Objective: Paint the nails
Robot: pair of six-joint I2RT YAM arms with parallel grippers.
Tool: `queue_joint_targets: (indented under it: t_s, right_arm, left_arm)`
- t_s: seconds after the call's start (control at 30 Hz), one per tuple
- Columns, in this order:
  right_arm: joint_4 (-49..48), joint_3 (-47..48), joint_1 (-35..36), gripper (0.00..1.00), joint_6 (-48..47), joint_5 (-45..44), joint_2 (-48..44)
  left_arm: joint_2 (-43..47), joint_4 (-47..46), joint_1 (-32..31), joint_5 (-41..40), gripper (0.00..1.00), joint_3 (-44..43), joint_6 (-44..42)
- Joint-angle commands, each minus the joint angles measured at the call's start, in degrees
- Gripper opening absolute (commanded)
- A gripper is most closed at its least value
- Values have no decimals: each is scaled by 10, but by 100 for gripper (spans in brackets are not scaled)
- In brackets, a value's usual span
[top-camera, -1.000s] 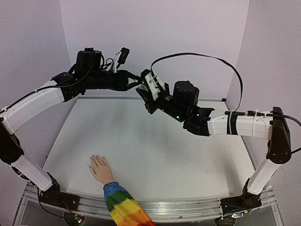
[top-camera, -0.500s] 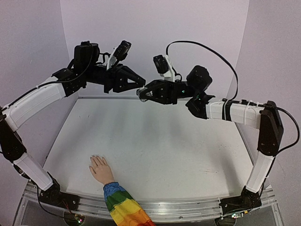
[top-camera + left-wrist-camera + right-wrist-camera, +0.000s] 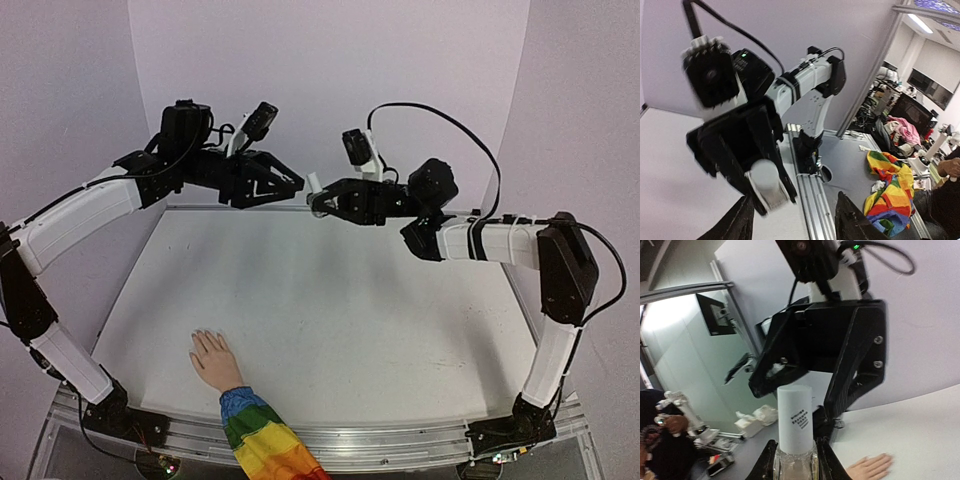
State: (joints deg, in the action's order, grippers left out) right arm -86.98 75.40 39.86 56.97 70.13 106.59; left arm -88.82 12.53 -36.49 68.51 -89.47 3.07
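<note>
The small skin-coloured mannequin hand (image 3: 212, 358) lies palm down near the table's front left, its rainbow sleeve (image 3: 262, 445) hanging over the edge. Its tiny pale nails (image 3: 205, 334) point toward the back wall. High above the table's back, my right gripper (image 3: 322, 203) is shut on a small clear bottle (image 3: 794, 466) with a white cap (image 3: 795, 415). The cap (image 3: 312, 183) points up, and my left gripper (image 3: 296, 186) stands open just left of it, apart from it. In the left wrist view that cap (image 3: 762, 175) sits ahead of the open left gripper (image 3: 795, 220).
The white table (image 3: 330, 300) is walled by lilac panels at the back and sides. A metal rail (image 3: 400, 440) runs along the front edge between the arm bases. Both arms are raised well above the surface.
The right arm has levelled out and holds the capped bottle upright beside the left gripper. The left gripper, shut before, has opened and now sits just off the cap.
</note>
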Motion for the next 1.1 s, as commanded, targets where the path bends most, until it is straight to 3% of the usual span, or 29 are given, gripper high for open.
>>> queue_joint_targets:
  t_s: [0.0, 0.07, 0.2, 0.33, 0.47, 0.63, 1.07]
  right_arm:
    - [110, -19, -31, 0, -234, -115, -84]
    - [255, -15, -30, 0, -345, -181, -109]
    - [419, -11, -20, 0, -471, -382, -144]
    - [475, -14, 21, 0, -545, -586, -158]
    - [484, -7, 69, 0, -610, -735, -153]
    - [474, 6, 114, 0, -658, -816, -140]
    - [477, 37, 163, 0, -710, -844, -111]
  left_arm:
    - [34, 13, 32, -103, 68, 4, 65]
    - [31, 17, 34, -135, 74, 1, 95]
    - [24, 18, 34, -197, 80, -11, 167]
    - [24, 15, 31, -285, 73, -14, 242]
    - [36, 3, 5, -354, 74, -11, 233]
    - [20, 0, -25, -402, 73, -26, 227]
    - [-3, -3, -42, -434, 50, -40, 224]
